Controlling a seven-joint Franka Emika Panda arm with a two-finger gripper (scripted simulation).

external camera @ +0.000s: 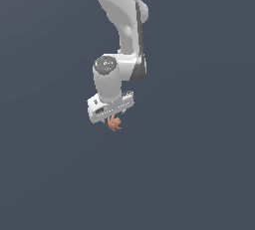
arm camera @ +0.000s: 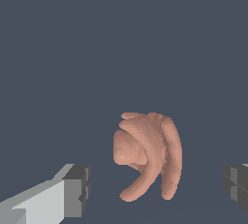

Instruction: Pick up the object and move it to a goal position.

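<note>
Gripper point(external camera: 112, 118) of a white robot arm point(external camera: 122, 20) points down over a plain dark grey surface point(external camera: 199, 174). Its fingers point(arm camera: 77, 189) stand wide apart, touching nothing. Between them sits the object point(arm camera: 147, 155), a small orange-brown lump with curved, finger-like lobes, clear of both fingers.

The object point(arm camera: 147, 157) before my wrist camera is a small orange-brown lump with smooth, curved, finger-like lobes bunched together, two of them trailing out into long tips. In the exterior view it point(external camera: 114, 123) shows as a tiny spiky bit just beneath my claw point(external camera: 111, 117).
</note>
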